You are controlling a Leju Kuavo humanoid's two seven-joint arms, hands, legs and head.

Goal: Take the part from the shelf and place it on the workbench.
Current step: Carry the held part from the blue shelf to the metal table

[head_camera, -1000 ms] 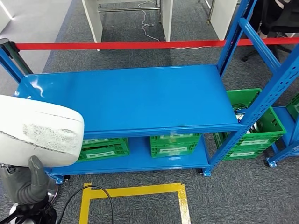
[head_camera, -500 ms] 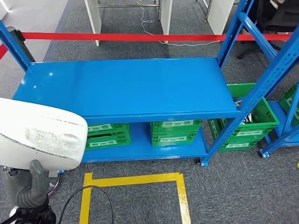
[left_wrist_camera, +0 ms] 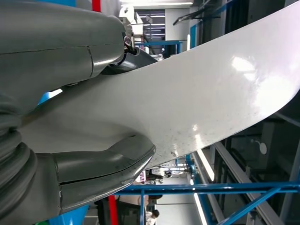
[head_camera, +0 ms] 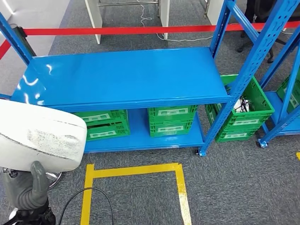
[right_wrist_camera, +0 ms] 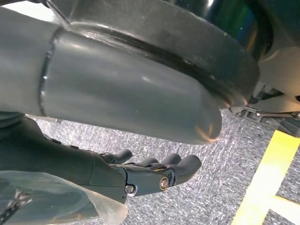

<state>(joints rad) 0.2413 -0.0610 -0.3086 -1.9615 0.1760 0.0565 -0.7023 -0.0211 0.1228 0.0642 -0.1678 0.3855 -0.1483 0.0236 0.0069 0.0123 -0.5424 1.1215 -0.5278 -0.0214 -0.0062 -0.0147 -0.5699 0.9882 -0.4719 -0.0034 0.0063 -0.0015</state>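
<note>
The left robot hand [head_camera: 30, 187] gripped the white part [head_camera: 39, 136] at the frame's lower left, its long axis running sideways. The right robot hand [right_wrist_camera: 152, 173] hung empty, fingers loosely extended. A desk was visible beyond the blue shelf [head_camera: 123, 77].

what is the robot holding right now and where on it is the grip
The left hand grips the white part at its edge. The right hand holds nothing.

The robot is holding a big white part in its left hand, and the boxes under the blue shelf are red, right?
Not quite. The boxes under the blue shelf are green, not red, as the head view shows. The left hand does hold the big white part.
</note>
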